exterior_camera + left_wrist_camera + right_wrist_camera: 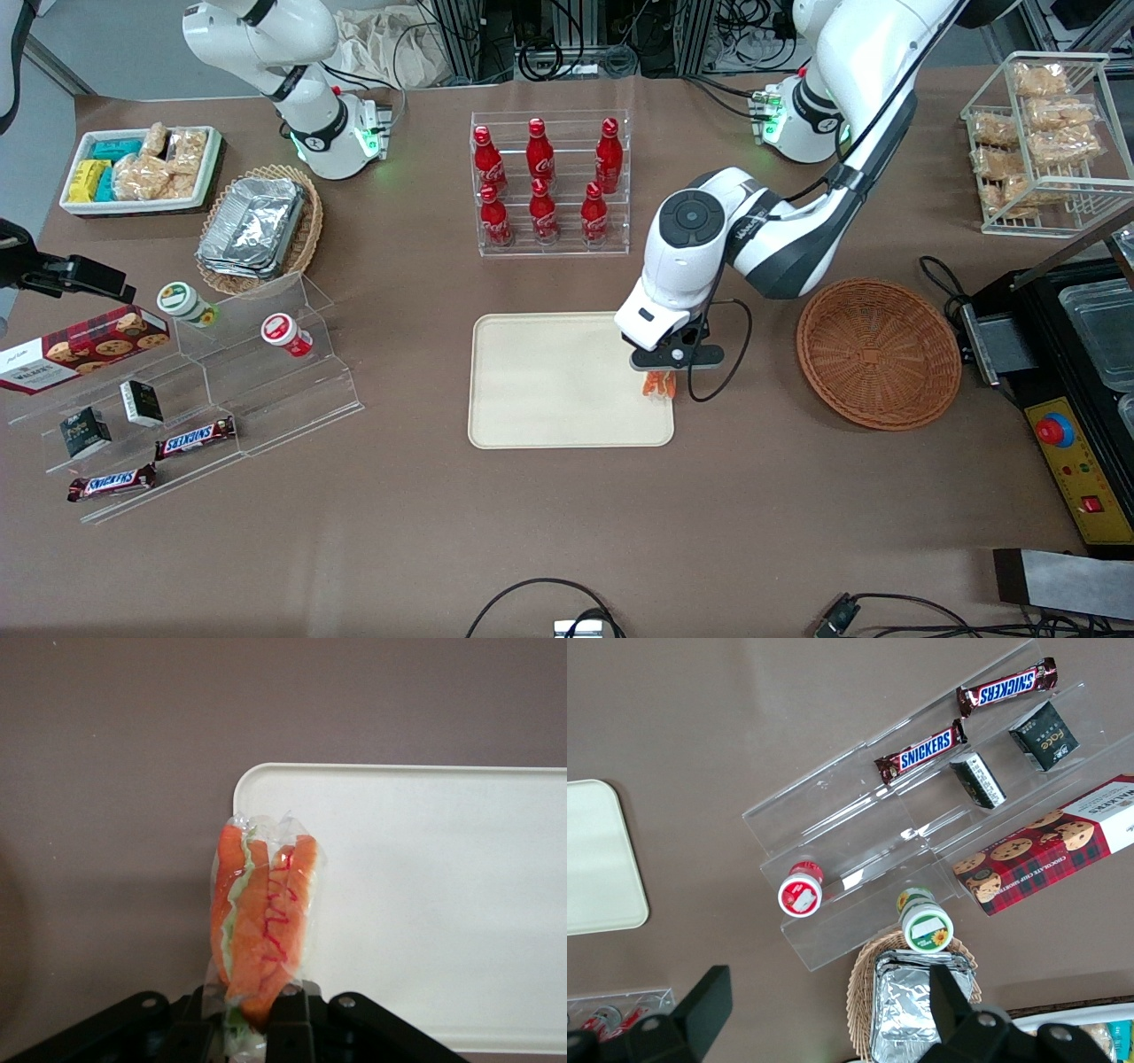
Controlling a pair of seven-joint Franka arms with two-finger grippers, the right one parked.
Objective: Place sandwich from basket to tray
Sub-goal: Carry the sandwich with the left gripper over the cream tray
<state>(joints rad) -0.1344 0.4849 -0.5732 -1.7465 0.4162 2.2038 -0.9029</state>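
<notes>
Front view: gripper (pixel 662 377) hangs over the tray (pixel 558 381) at its edge nearest the basket (pixel 877 352), close to the corner nearer the camera. Sandwich (pixel 659 384) shows as an orange sliver under the fingers, above that rim. Basket sits beside the tray, toward the working arm's end of the table, with nothing in it.

Left wrist view: fingers (pixel 291 1020) clamped on the sandwich (pixel 262 921), clear wrap around orange and green layers. It overlaps a rounded corner of the tray (pixel 443 904).

Right wrist view: a tray corner (pixel 598 859); this arm's own gripper fingers at the bottom.
</notes>
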